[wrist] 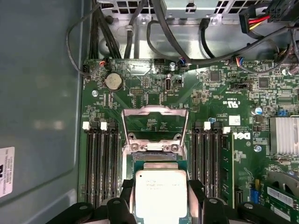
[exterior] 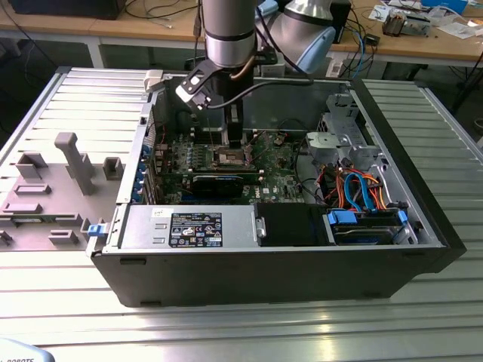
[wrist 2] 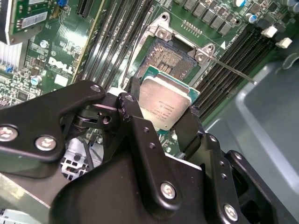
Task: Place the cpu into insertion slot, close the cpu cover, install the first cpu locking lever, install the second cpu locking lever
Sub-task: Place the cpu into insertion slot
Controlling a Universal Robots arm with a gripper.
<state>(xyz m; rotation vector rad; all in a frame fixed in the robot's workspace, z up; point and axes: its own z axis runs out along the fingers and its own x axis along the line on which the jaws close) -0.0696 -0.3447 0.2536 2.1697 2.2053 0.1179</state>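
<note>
I have the gripper [wrist 2: 161,113] down inside the open computer case [exterior: 302,271], over the green board [wrist: 224,93]. Its two black fingers [wrist 2: 130,103] pinch the chip [wrist 2: 164,103] by opposite edges, with the silver top facing the wrist cameras.

In the second wrist view the chip hangs just over the near edge of the socket [wrist 2: 169,58]. Most of the brownish pin field beyond it is bare, so I judge the chip is close above the socket but not yet seated. I cannot tell whether any corner touches the rim.

In the first wrist view the cover frame [wrist: 155,111] stands tipped up and open beyond the socket, and I can see the board through its window. A thin metal lever [wrist 2: 233,72] pokes out free past the socket's corner, not latched.

By my reading the chip has been brought to the socket, but none of the four steps is finished. The chip is unseated, the cover is open, and the one lever I can see is loose.
</note>
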